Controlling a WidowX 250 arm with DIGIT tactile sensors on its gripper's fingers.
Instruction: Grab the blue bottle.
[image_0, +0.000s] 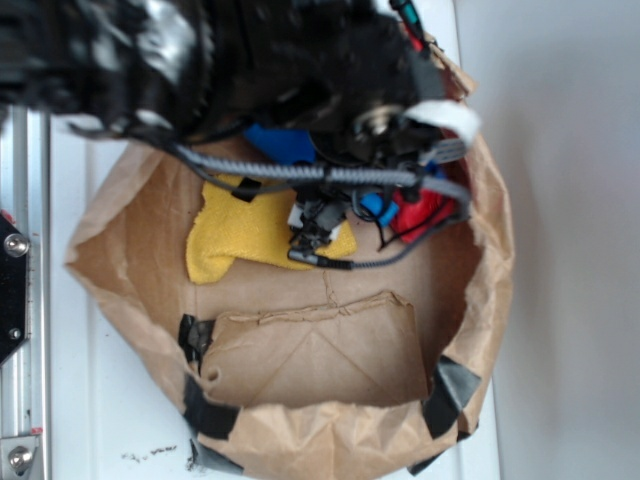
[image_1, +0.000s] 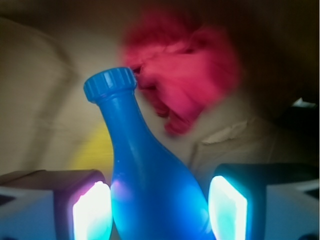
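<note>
Paper-bag floor (image_0: 300, 300): arm low, fingers (image_1: 91, 212) w/ blue bottle (image_1: 150, 185) between, gripped.

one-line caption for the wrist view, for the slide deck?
Wrist view: blue bottle between the gripper fingers, no gaps on either side, red cloth ball blurred behind its cap.

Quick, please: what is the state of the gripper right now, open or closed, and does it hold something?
Gripper: closed, fingers on each side of the blue bottle, with no gaps visible; clamped on it.
</note>
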